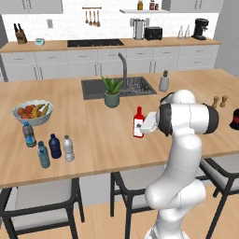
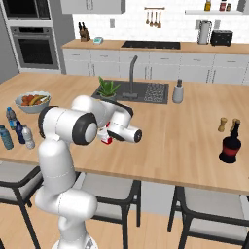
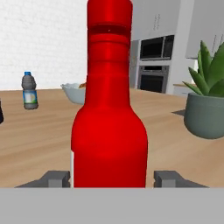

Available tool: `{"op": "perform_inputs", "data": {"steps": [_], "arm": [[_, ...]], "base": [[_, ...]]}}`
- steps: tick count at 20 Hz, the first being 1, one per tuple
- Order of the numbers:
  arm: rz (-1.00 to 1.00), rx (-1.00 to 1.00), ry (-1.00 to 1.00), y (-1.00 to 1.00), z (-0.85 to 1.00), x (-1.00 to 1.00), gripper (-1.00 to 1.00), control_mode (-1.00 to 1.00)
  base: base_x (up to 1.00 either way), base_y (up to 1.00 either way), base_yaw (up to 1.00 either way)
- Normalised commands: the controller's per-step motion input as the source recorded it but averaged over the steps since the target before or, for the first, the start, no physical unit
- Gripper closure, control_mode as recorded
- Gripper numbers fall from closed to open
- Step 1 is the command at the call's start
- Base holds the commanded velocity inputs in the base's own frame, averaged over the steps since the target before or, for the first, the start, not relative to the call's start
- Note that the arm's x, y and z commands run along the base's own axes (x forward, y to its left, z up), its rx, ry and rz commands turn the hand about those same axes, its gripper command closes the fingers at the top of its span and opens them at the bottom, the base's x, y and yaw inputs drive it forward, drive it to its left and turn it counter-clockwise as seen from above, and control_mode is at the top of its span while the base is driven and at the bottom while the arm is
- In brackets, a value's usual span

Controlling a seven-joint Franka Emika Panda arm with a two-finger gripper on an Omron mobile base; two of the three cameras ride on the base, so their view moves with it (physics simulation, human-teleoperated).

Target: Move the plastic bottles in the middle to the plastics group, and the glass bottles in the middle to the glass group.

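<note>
End effector [image 3: 112, 178] straddles upright red bottle [image 3: 109, 109]; bowl [image 1: 32, 117] holds fruit.

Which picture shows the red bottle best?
The hand view: the red bottle stands close and huge. The left base view shows it whole but small, white label visible; the right base view shows just a sliver behind the arm.

Red bottle [image 1: 138, 123] upright on island counter [image 1: 107, 135], end effector [image 1: 148, 124] alongside

Obstacles near the red bottle [image 1: 138, 123]: potted plant [image 1: 112, 92] at 11 o'clock, sink [image 1: 133, 87] at 12 o'clock behind it. Bare counter [image 1: 102, 140] lies open from 6 to 9 o'clock. Far at 9 o'clock, fruit bowl [image 1: 32, 112] and four small bottles [image 1: 49, 147] crowd the counter end.
</note>
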Motion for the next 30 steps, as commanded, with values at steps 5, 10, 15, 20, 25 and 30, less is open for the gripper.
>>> {"op": "perform_inputs", "data": {"steps": [5, 10, 15, 20, 25, 30], "arm": [[0.00, 0.00, 0.00, -0.06, -0.02, 0.00, 1.00, -1.00], [-0.05, 0.00, 0.00, -0.22, 0.08, -0.03, 1.00, -1.00], [-0.29, 0.00, 0.02, -0.51, 0.22, -0.13, 1.00, -1.00], [-0.43, 0.00, 0.07, -0.64, 0.19, -0.16, 1.00, -1.00], [-0.53, -0.01, 0.09, -0.68, 0.10, -0.15, 1.00, -1.00], [-0.59, -0.04, 0.09, -0.61, 0.07, -0.11, 1.00, -1.00]], "base": [[0.00, 0.00, 0.00], [0.00, 0.00, 0.00], [0.00, 0.00, 0.00], [0.00, 0.00, 0.00], [0.00, 0.00, 0.00], [0.00, 0.00, 0.00]]}}
